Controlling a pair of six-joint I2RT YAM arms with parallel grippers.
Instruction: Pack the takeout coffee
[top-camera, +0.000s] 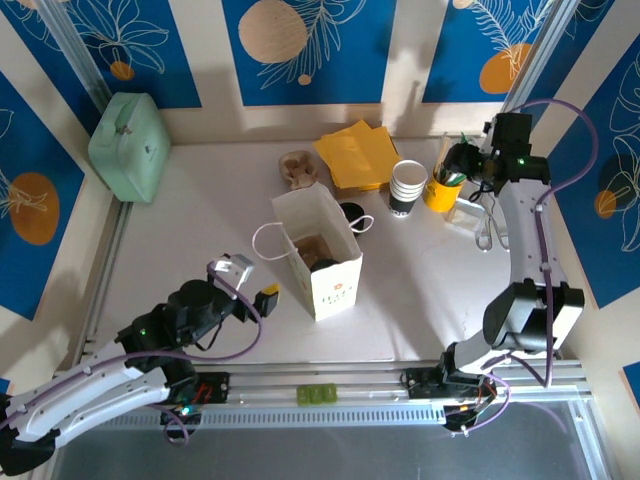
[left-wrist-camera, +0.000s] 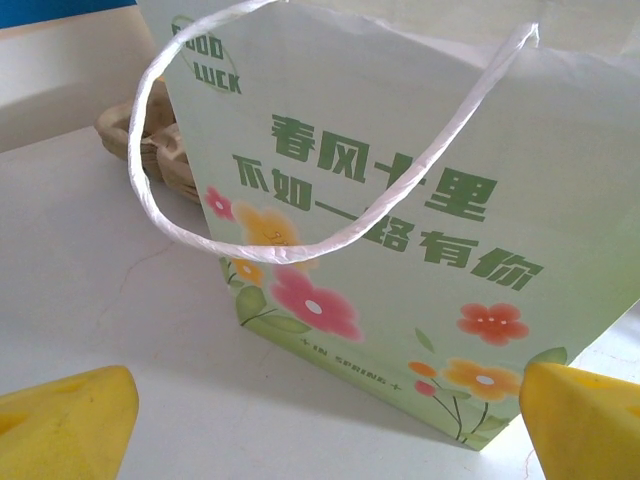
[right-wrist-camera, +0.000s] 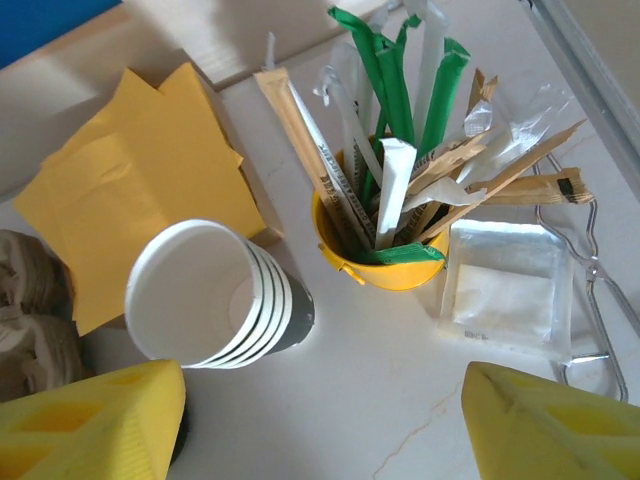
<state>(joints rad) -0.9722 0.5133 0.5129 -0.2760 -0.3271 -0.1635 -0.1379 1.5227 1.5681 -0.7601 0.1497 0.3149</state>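
takeout coffee (top-camera: 351, 212): on worktop, just behind bag (top-camera: 335, 285) | left gripper (left-wrist-camera: 320, 430): wide open, empty, close beside bag | right gripper (right-wrist-camera: 320, 420): open, empty, far right of bag | risk: it may grab the stacked cups (right-wrist-camera: 215, 295) instead, or knock the yellow straw cup (right-wrist-camera: 385, 260)

The table (top-camera: 190, 220) lies bare left of the bag (top-camera: 335, 285); cup stack (top-camera: 407, 187) and straw cup (top-camera: 440, 192) crowd its right.

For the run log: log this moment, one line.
coffee on table beside bag | left gripper open, facing bag | right gripper open near straw cup
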